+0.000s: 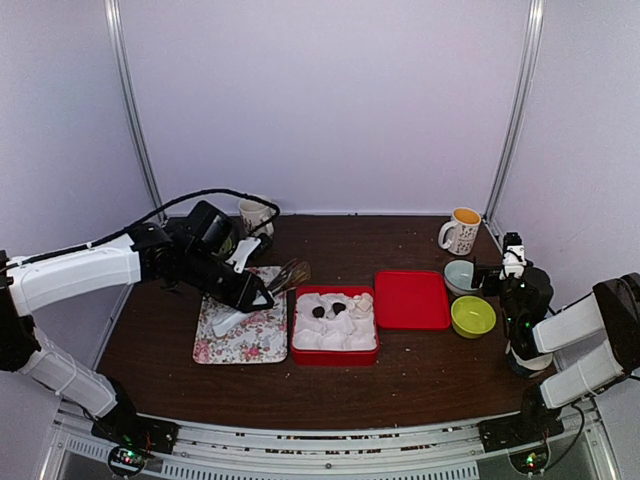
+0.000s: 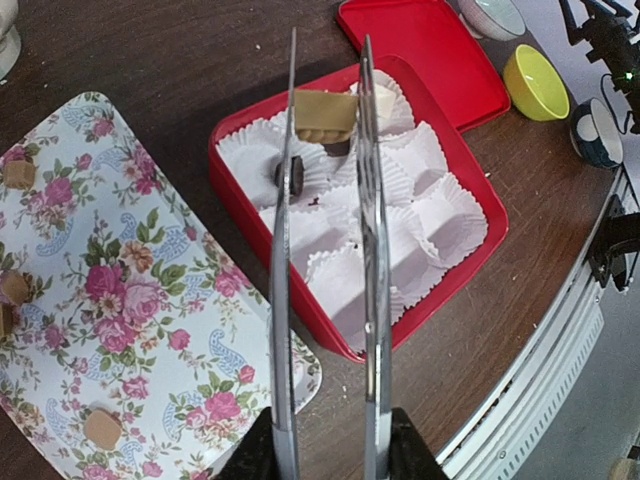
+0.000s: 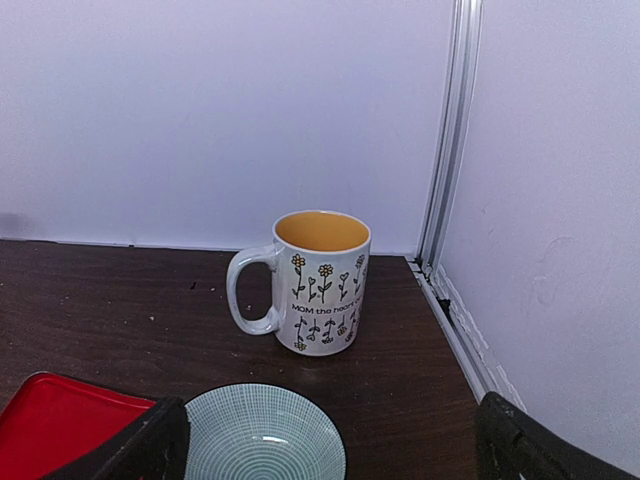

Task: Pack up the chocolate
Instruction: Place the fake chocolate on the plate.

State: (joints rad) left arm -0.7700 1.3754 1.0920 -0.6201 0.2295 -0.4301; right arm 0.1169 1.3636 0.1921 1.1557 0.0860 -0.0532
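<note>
A pair of metal tongs is being clamped by the left hand, whose fingers are being held partly closed around the handle end. At the tips, straight ahead of the hand, a tan chocolate is being pinched between the two blades. It is being carried over the far cups of the red box, just beyond a dark piece that is lying in one of the white paper cups. How high above the paper it is hanging cannot be told. More tan pieces are lying on the flowered tray, to the left of the hand. The right hand is being held wide open with nothing in it, well apart from the box and facing a mug.

The placing step appears to be the one in hand. An unfilled cup is being called for, not the one taken by the dark piece. The squeeze is best being held steady while the tips are being lowered straight down, so that the piece is not being twisted out sideways. The thin paper is likely to be snagged by the blades, so the release is best being made gently, once the piece is being borne by the cup.
</note>
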